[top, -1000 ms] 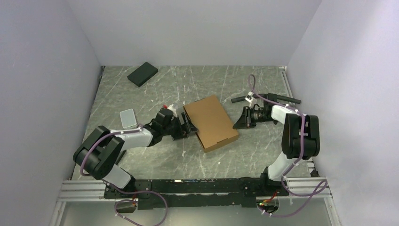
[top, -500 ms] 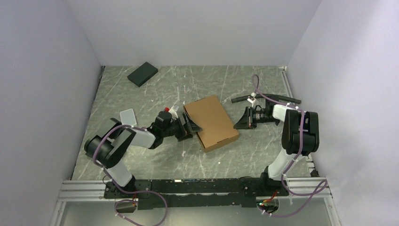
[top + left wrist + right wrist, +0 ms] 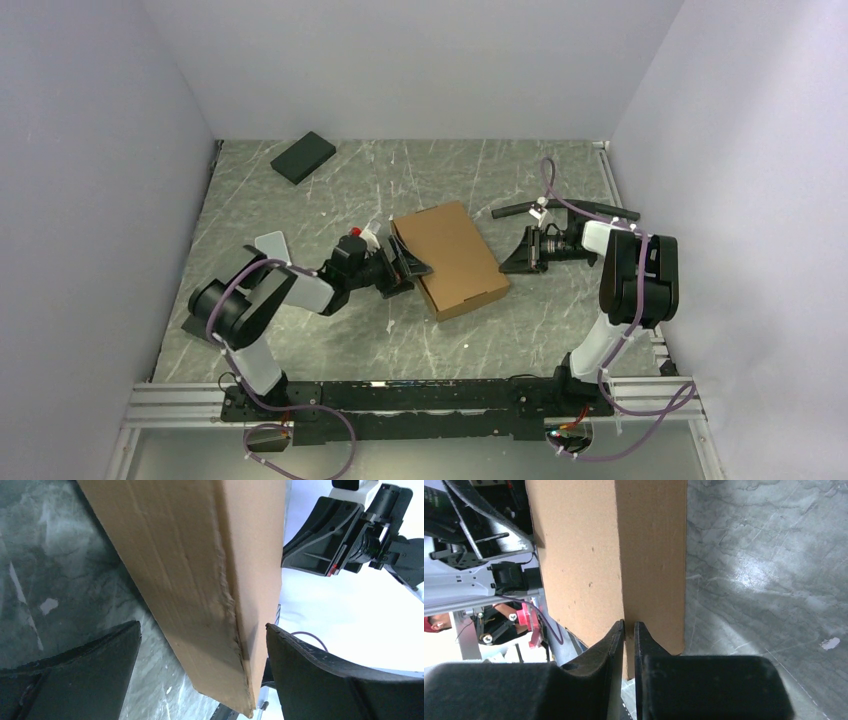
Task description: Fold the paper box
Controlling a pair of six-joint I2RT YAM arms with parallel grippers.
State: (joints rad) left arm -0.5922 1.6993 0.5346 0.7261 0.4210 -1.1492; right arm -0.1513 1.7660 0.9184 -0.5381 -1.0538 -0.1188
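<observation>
The grey marbled table [image 3: 560, 330] lies under both my arms. The paper box [image 3: 450, 258] sits flat near its middle, closed up into 1 brown slab and turned at an angle, between my 2 grippers. My left gripper [image 3: 202, 625] is released and spread wide, 1 finger on each side of the box's near left corner; neither finger touches the cardboard in the wrist view. My right gripper [image 3: 629, 624] is clenched almost to a slit with the box's right edge pinched between its tips. A black rectangular pad [image 3: 303, 157] lies well apart from the box at the table's far left corner.
</observation>
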